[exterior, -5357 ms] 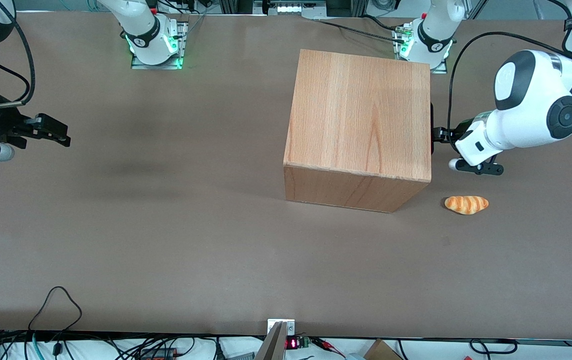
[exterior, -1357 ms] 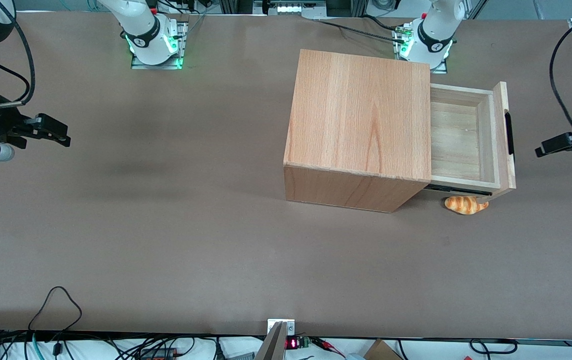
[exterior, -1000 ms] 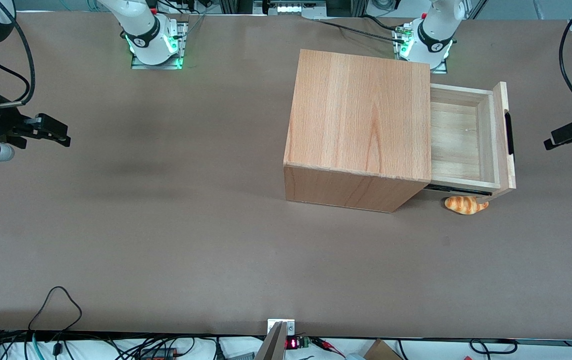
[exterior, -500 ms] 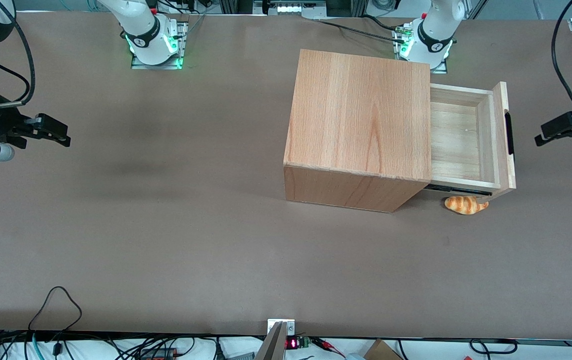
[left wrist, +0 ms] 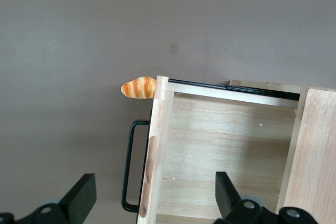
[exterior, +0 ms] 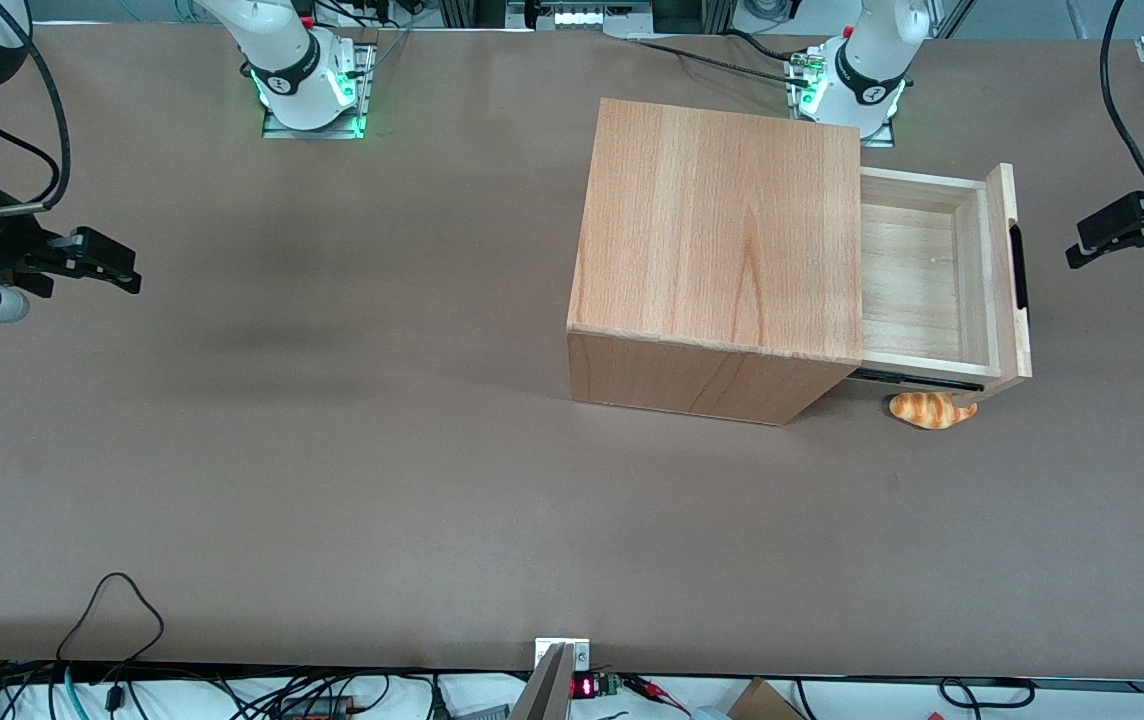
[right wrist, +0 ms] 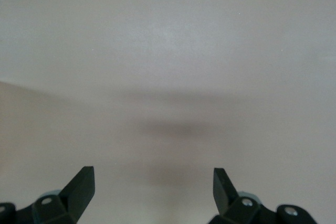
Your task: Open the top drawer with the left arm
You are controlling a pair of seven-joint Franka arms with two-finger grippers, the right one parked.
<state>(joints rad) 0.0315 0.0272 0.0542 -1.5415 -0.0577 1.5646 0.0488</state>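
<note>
Front view: brown table (exterior: pixel 332 480), tool (exterior: pixel 1097 240) spread above.

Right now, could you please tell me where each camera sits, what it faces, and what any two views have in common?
Front view: high above the table, looking down on the cabinet, the pulled-out top drawer and the bread roll; the left arm's hand hangs open, apart from the drawer's handle.
Left wrist view: on the left arm, looking down into the drawer; both fingers show.
Right wrist view: on the parked arm, facing bare table.
Shared: front and left wrist views both show the drawer, handle and roll.
</note>
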